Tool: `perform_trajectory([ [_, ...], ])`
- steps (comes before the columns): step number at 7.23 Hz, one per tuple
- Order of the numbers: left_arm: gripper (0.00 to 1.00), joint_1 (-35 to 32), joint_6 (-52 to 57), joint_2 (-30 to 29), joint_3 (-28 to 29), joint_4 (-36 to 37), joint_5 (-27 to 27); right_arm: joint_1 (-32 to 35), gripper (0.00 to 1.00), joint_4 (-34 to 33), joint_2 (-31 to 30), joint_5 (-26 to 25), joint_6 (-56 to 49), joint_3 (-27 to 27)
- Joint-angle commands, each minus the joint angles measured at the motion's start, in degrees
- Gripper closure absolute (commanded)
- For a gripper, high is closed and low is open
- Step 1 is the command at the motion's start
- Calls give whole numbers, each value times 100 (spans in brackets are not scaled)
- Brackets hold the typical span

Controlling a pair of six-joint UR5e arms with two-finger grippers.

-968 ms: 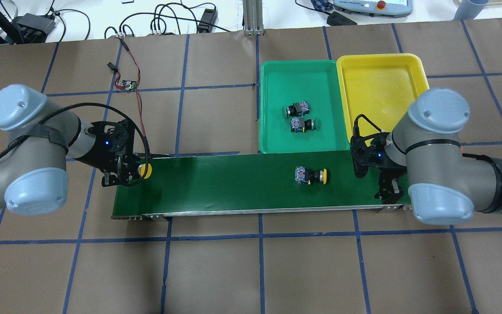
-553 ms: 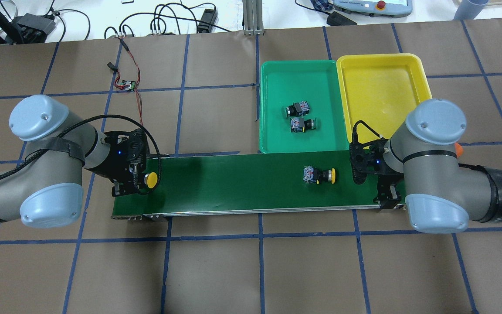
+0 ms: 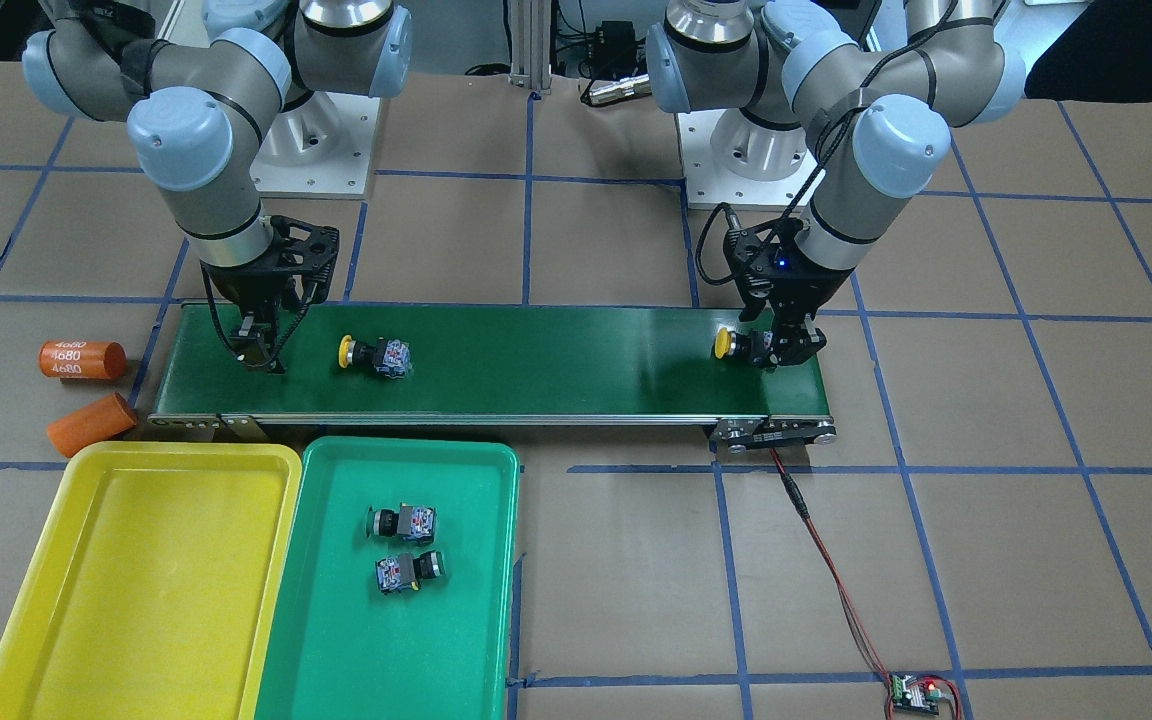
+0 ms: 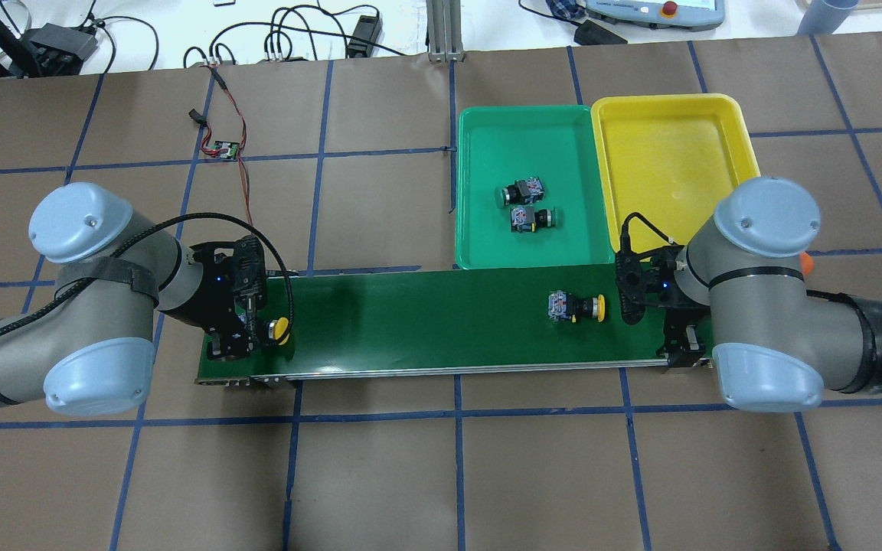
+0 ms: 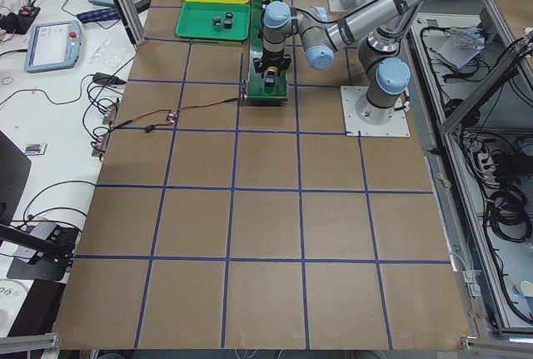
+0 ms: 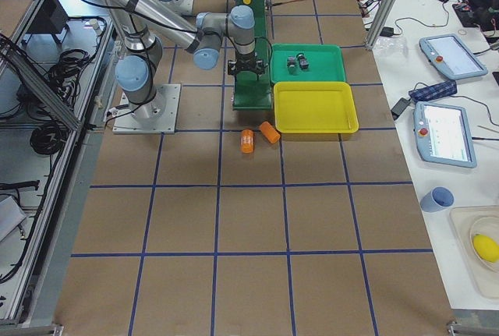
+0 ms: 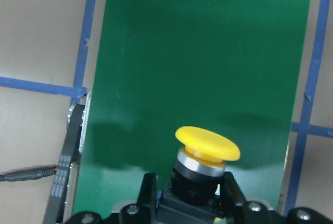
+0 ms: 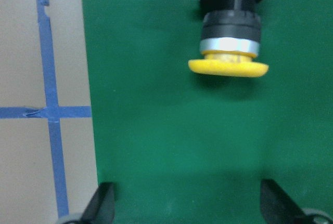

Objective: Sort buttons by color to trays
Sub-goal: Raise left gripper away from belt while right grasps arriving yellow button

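The right gripper (image 8: 190, 208) is hovering released — the yellow button (image 8: 229, 31) is lying at its twelve o'clock, cap-first, axis running along the conveyor (image 8: 156, 130).

The conveyor belt (image 4: 426, 321) lay open along its long middle stretch, bounded at one end by the left claw (image 7: 188, 195) opening round a yellow button (image 7: 207, 143) and at the other by a loose yellow button (image 4: 577, 307) lying just before the right claw (image 8: 190, 206) and its spread fingers (image 8: 104, 206). The yellow tray (image 4: 671, 153) offered an open floor. The green tray (image 4: 487, 245) held two green buttons (image 4: 516, 192) (image 4: 533, 218) close together mid-floor, with room along its walls. Two orange cylinders (image 3: 82, 359) (image 3: 91, 423) lay on the bench (image 4: 380, 474) beside the belt's right-arm end.
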Motion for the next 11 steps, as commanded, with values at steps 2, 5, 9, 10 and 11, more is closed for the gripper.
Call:
perform_trajectory([
  [2,0,-9,-100,209,529,-174,16,0,0,-8,6,0,29,-8],
  [5,0,-9,-2362,35,1529,-1009,16,0,0,-8,6,9,29,-8],
  [9,0,-395,-6160,-10,2613,-2355,8,8,0,-8,6,0,29,-17],
  [10,0,-430,-6435,51,2719,-2599,16,0,0,-8,-2,0,29,-26],
  [11,0,-517,-7082,208,2781,-2732,-1,8,0,-8,-3,0,29,-35],
])
